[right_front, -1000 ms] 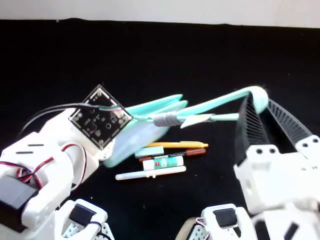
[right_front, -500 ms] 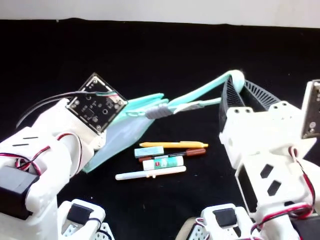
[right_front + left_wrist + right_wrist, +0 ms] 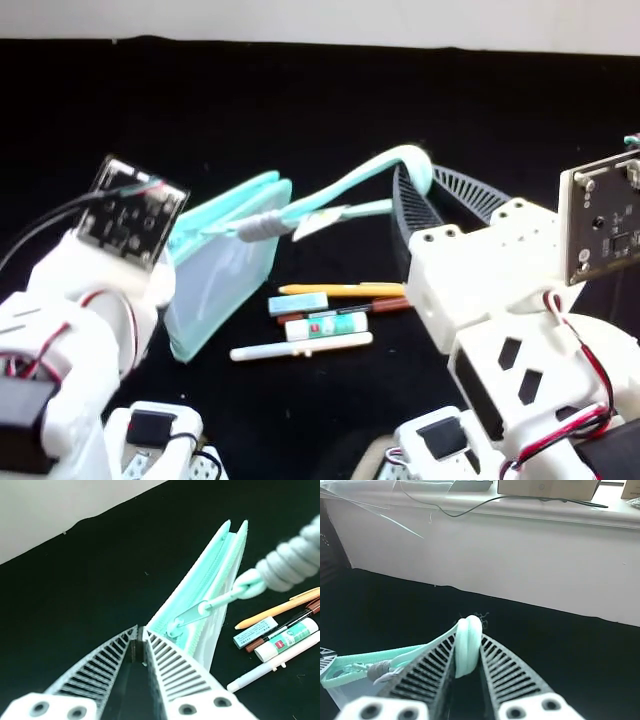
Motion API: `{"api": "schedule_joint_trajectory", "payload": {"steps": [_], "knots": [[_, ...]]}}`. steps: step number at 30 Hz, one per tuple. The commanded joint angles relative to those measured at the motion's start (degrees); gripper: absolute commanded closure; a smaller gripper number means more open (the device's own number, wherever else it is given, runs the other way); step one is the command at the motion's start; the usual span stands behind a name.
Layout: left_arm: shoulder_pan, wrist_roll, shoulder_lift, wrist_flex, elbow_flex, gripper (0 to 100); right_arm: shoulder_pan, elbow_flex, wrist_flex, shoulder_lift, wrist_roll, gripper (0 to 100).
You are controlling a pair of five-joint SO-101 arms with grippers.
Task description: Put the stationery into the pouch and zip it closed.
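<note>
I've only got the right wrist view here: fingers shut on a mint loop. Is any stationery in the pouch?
Observer: Five pieces lie on the table beside the pouch: yellow pen, brown pen, eraser, glue stick, white pen.
Operator: What holds the pouch?
Observer: The left gripper, fingers shut on its end by the zipper slider.
Operator: Is it lying flat?
Observer: No, it is up on edge, zipper side uppermost.

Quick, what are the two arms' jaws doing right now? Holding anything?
Left gripper: closed on the pouch edge.
Right gripper: closed on the pouch's strap.
</note>
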Motion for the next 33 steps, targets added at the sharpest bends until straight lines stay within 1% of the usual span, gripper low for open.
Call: {"api": "schedule_joint_trajectory", "payload": {"steps": [1,3,5,8,12,18,25,28,30,33], "knots": [[-0.8,1.0,-4.2,0.4,3.9,94,-0.4,0.0,-1.5,0.0,-0.4,99.1],[-0.9,1.2,-7.2,0.4,6.9,88,-0.4,0.0,-1.5,0.0,-0.4,99.1],[-1.0,3.4,-9.9,0.4,9.7,80,-0.4,0.0,-1.5,0.0,-0.4,99.1],[-1.0,5.6,-13.1,0.4,12.9,73,-0.4,0.0,-1.5,0.0,-0.4,99.1],[-1.0,7.6,-16.0,0.4,14.6,73,-0.5,0.1,-1.5,0.0,-0.4,99.1],[-0.8,10.9,-16.2,0.5,17.6,73,-0.5,0.1,-2.2,0.0,-0.4,99.1],[-0.8,11.2,-16.7,0.6,28.0,73,-0.5,0.1,-3.1,0.1,-0.5,99.1],[-0.7,11.2,-16.7,0.6,29.6,73,-0.5,0.1,-3.1,0.1,-1.8,99.1],[-0.7,11.1,-16.7,0.8,29.6,77,-0.4,0.1,-3.1,0.2,-2.5,99.1],[-0.7,10.9,-16.7,0.8,29.5,88,-0.4,0.2,-3.8,0.2,-2.7,99.1]]}}
